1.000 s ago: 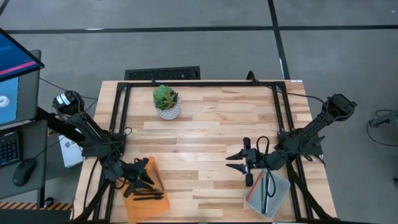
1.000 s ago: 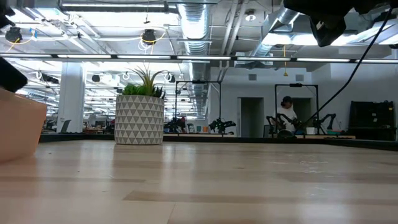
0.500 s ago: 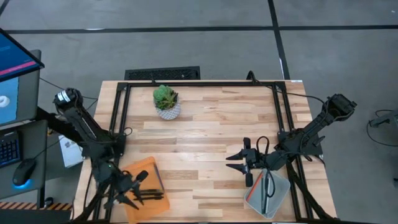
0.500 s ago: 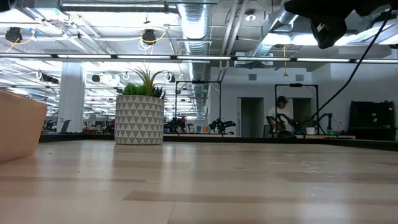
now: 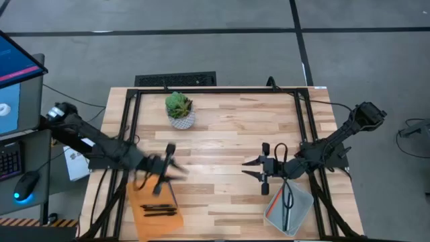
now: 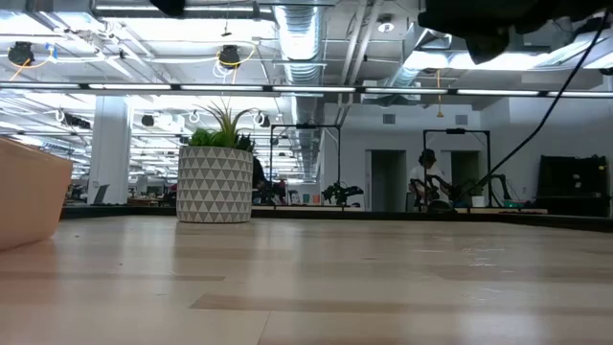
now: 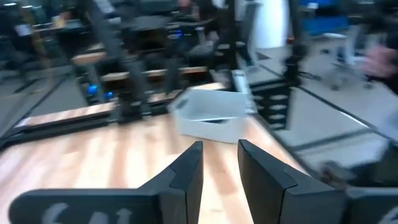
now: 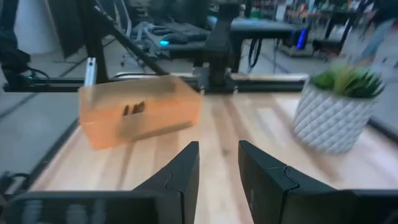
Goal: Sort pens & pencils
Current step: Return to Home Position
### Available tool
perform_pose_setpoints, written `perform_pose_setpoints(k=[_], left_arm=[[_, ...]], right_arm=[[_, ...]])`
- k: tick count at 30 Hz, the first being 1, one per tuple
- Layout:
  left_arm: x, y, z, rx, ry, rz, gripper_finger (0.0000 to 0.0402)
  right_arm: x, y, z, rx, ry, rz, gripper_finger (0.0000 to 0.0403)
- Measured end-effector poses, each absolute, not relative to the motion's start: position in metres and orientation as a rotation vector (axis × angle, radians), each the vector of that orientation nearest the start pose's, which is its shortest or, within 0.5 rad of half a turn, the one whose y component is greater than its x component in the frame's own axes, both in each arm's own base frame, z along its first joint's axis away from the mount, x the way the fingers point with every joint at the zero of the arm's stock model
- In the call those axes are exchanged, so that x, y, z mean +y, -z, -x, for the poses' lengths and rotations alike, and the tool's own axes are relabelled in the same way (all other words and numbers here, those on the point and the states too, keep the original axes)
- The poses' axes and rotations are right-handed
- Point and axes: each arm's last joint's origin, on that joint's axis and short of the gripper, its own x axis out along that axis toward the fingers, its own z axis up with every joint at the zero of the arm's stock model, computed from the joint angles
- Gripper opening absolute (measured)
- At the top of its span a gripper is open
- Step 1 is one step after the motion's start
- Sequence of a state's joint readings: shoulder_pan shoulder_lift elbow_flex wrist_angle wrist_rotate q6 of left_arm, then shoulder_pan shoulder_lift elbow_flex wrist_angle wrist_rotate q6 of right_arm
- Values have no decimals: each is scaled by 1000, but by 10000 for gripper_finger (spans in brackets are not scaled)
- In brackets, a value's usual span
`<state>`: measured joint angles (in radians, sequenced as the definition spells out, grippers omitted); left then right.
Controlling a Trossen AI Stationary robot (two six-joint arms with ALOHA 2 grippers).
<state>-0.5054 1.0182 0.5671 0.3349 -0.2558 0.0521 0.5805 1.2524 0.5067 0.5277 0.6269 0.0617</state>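
- Left arm: reaches in from the desk's (image 5: 228,134) left edge toward the middle. The left gripper (image 7: 220,148) is raised above the desk, just past the far side of the orange bin (image 5: 142,202). It points across at the grey bin (image 7: 211,115).
- Left gripper state: released. The fingers (image 7: 186,177) are parted by a narrow gap with bare desk showing between them and nothing held.
- Right arm: comes in from the desk's right edge, folded low. The right gripper (image 8: 217,148) is above the desk just beside the grey bin's far left corner, and it points toward the orange bin and the potted plant (image 5: 180,111).
- Right gripper state: released, with the fingers slightly apart and nothing held.
- Orange bin: stands at the near left of the desk. The pens (image 5: 161,211) lie inside on its floor as dark sticks, roughly side by side; their number cannot be told.
- Grey bin: stands at the near right of the desk. The pencils (image 5: 287,205) lie inside lengthwise, one of them orange.
- No pens or pencils lie on the open desk.
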Motion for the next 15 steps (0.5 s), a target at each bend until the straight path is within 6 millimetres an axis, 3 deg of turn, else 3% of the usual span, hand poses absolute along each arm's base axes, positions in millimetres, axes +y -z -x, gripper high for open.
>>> perform_pose_setpoints(k=[7, 15], left_arm=[[-38, -270, -221, 54, 194, -29, 92], [-4, -274, -224, 3, -160, 98, 92]], right_arm=[[89, -237, -205, 156, 80, 119, 134], [40, -258, -172, 21, 148, 72, 134]])
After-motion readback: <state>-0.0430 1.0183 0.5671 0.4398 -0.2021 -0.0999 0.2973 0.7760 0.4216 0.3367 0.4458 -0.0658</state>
